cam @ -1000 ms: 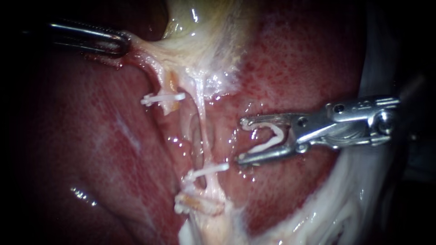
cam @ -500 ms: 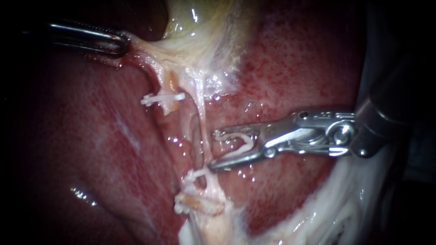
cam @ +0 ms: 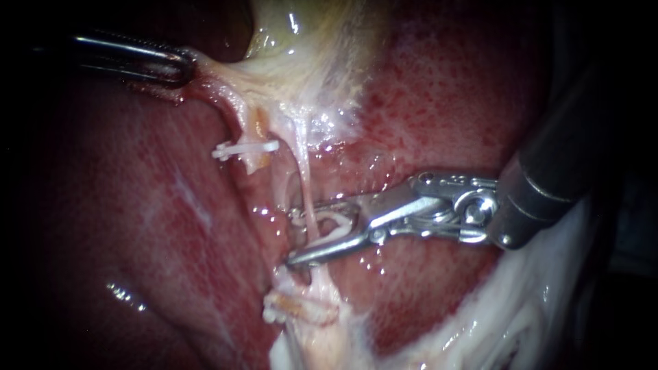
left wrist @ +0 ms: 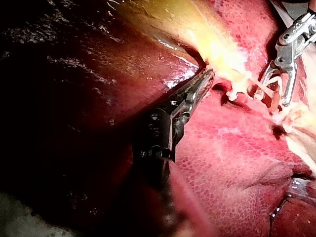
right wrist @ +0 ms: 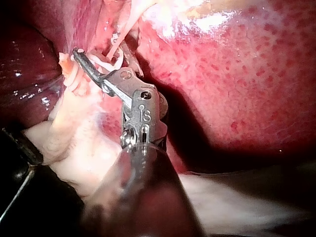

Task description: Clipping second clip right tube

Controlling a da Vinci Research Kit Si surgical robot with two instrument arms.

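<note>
- The right instrument (cam: 293,238) has its jaws standing apart, with a loaded clip (cam: 334,225) seated between them. Both jaws bear on this white clip, which is not yet squeezed flat
- The right tube (cam: 304,179) runs down from the gallbladder (cam: 308,41) and passes through the clip's mouth, between the two jaws and near their tips. I cannot tell whether the clip's ends reach fully past the tube
- Just under the lower jaw a white bit (cam: 280,272) sits on the same tube, probably a clip already in place
- The tube looks thin, soft, wet and stretched taut. I judge it will flatten easily, but it could slip out toward the tips or tear if dragged sideways. It is best taken square across its bare stretch, with its whole width inside the clip, a little apart from the white bit
- The left instrument (cam: 179,66) has its jaws clamped on pale tissue at the gallbladder's edge, holding the tubes stretched. The left wrist view shows the same grip
- Farther out, an upper clip (cam: 247,147) crosses the left tube (cam: 233,113), and the liver (cam: 445,89) lies all round
</note>
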